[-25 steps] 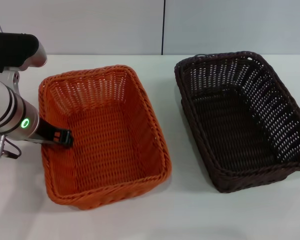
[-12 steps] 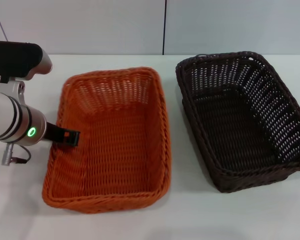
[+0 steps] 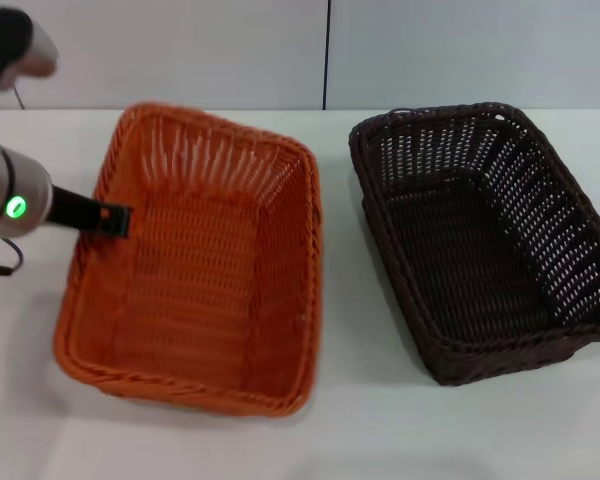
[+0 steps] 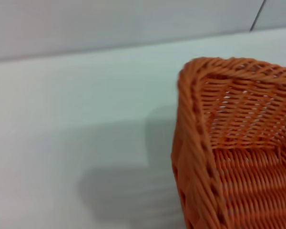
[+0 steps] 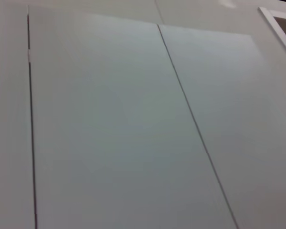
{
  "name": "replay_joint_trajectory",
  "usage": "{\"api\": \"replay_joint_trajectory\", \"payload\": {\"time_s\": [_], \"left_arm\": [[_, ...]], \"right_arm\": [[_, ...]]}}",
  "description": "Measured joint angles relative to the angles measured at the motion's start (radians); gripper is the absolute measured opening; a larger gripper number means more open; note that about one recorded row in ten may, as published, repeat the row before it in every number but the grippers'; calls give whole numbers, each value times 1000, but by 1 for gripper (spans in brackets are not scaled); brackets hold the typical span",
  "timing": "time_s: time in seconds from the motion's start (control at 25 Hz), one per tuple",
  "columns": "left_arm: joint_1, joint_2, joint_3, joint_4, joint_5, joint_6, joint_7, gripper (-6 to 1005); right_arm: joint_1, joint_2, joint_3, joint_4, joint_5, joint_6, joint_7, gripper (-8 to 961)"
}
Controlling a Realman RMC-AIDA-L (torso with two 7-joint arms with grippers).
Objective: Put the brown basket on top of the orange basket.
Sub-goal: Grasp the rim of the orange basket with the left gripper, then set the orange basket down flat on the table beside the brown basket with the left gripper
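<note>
The orange basket [image 3: 195, 275] is on the left of the white table, tilted, with its left rim raised. My left gripper [image 3: 108, 219] is shut on that left rim, one dark finger reaching inside the basket. A corner of the orange basket shows at the right of the left wrist view [image 4: 229, 143], above its shadow on the table. The brown basket [image 3: 480, 240] sits flat on the right side of the table, apart from the orange one, with nothing in it. My right gripper is out of view; the right wrist view shows only wall panels.
The white table [image 3: 360, 420] runs back to a pale panelled wall [image 3: 430, 50]. A strip of bare table lies between the two baskets.
My left gripper has moved up and to the left with the orange basket's rim in it. The basket has swung round and tilted. The brown basket has not moved.
</note>
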Motion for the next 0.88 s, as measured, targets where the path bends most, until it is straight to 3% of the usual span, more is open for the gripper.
{"api": "replay_joint_trajectory", "payload": {"time_s": [0.44,0.72,0.8,0.88], "left_arm": [[43,0,-7,-199,80,-96,64,148],[26,2,-17,-353,83,-158,388,145],[26,2,-17,-353,83,-158,388,145],[2,2,-23,-359,78,-171,493,145]], "right_arm": [[14,2,-12,0,-5,-1,4,821],[-5,11,-16,65,-6,-97,61,821],[-7,11,-16,72,-6,-106,75,821],[-17,11,-16,79,-6,-121,100,821]]}}
